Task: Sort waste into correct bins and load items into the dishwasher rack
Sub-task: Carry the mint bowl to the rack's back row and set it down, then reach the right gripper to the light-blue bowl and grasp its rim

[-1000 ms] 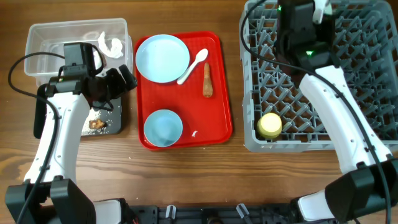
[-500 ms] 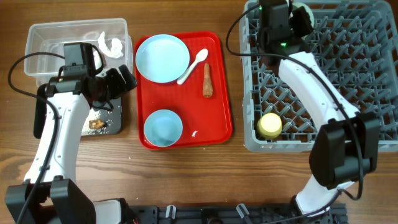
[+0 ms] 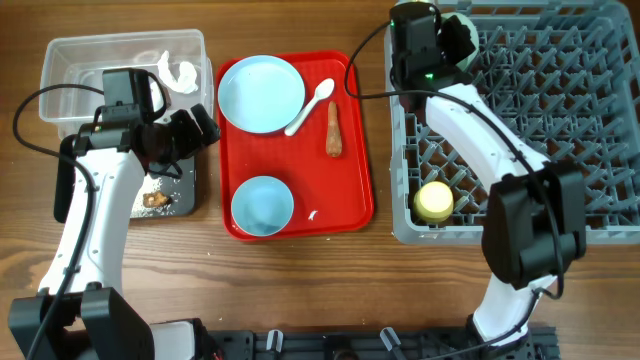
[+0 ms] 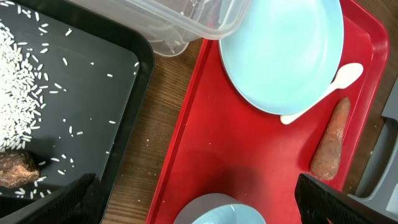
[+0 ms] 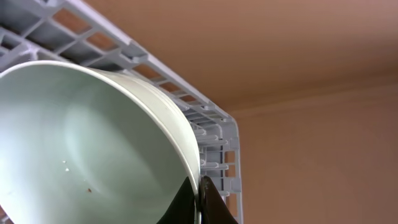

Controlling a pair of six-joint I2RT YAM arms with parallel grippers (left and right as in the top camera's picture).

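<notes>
R jaws pinched on bowl (image 5: 81,143) rim, at rack (image 3: 560,120) corner | L jaws open, empty | bowl prob. light, rigid, slick, chippable; rim pinch best hold

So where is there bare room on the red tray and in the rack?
The red tray is bare right of the bowl, below the carrot-like stick, save a white speck. Its upper half is crowded: plate, spoon. The rack is free beyond the yellow cup.
</notes>
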